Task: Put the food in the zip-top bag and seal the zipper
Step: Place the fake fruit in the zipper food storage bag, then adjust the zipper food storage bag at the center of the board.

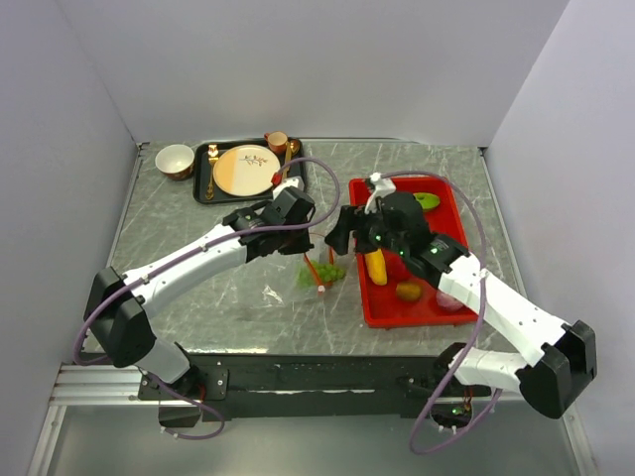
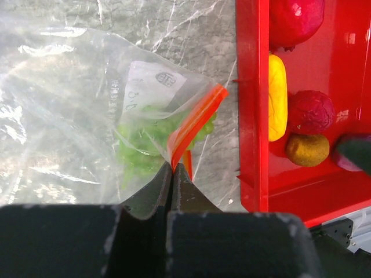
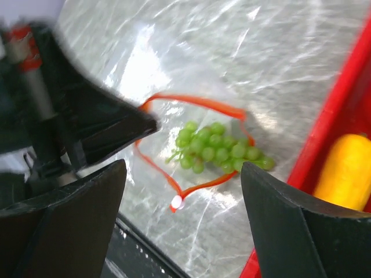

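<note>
The clear zip-top bag [image 2: 69, 116] lies on the table left of the red tray [image 2: 252, 104], its mouth held open. The green grape bunch [image 3: 220, 150] lies inside the loop of the orange-red zipper [image 3: 197, 104], whose pale end [image 3: 176, 201] faces me. My left gripper [image 2: 174, 168] is shut on the zipper strip [image 2: 194, 124] and lifts that edge. My right gripper [image 3: 182, 197] is open and empty above the bag mouth. In the tray lie a yellow oblong piece [image 2: 277, 95], a dark red round piece [image 2: 310, 111], a brownish-orange piece [image 2: 307, 149] and a green piece [image 1: 427, 200].
A black tray [image 1: 203, 183] at the back left holds a cream plate [image 1: 246, 169], a cup [image 1: 277, 142] and gold cutlery. A bowl [image 1: 175, 159] stands left of it. White walls close in the table on three sides.
</note>
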You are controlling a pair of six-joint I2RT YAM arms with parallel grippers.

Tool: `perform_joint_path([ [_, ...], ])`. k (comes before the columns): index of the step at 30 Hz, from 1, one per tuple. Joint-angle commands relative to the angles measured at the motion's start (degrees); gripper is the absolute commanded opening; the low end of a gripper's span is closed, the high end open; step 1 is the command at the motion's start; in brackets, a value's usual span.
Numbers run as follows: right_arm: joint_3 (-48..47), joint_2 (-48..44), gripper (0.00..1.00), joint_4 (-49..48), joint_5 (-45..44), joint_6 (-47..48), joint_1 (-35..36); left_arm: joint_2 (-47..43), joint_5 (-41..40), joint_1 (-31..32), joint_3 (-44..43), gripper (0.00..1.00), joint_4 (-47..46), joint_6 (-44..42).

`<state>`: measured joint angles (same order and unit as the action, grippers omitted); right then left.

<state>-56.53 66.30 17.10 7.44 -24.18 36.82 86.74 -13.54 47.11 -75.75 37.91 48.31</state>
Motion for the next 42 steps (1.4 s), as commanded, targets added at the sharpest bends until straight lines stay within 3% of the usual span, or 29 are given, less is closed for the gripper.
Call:
perform_joint_path([
  [1, 2.9, 3.0, 0.84, -0.1, 0.4, -3.3, -3.4, 0.1, -1.1, 0.1, 0.7, 0.01, -1.5, 0.6],
  [4, 3.6, 7.3, 0.78, -1.5, 3.0, -2.0, -3.4, 0.4, -1.8, 0.1, 1.4, 0.01, -1.3, 1.1],
  [10, 3.0, 13.8, 0.57, -2.3, 7.3, -1.2, -3.5, 2.1, -4.4, 0.1, 2.2, 0.01, 0.3, 1.8],
  [18, 8.0, 10.3, 0.61, -2.5, 10.9, -12.6, -3.1, 5.2, -4.6, -0.1, 4.4, 0.01, -0.1, 2.5],
  [25, 6.8, 16.3, 0.63, -2.5, 10.2, -24.5, 2.0, 6.0, -4.0, -0.1, 5.0, 0.01, -0.8, 2.9],
  [32, 9.7, 19.5, 0.63, -7.1, 10.7, -30.9, 4.5, 4.9, -4.5, -0.2, 5.1, 0.01, -0.8, 2.7],
  [42, 8.4, 27.3, 0.61, -9.5, 10.1, -32.5, 4.6, 4.5, -4.3, -0.4, 4.6, 0.01, -0.6, 2.2],
])
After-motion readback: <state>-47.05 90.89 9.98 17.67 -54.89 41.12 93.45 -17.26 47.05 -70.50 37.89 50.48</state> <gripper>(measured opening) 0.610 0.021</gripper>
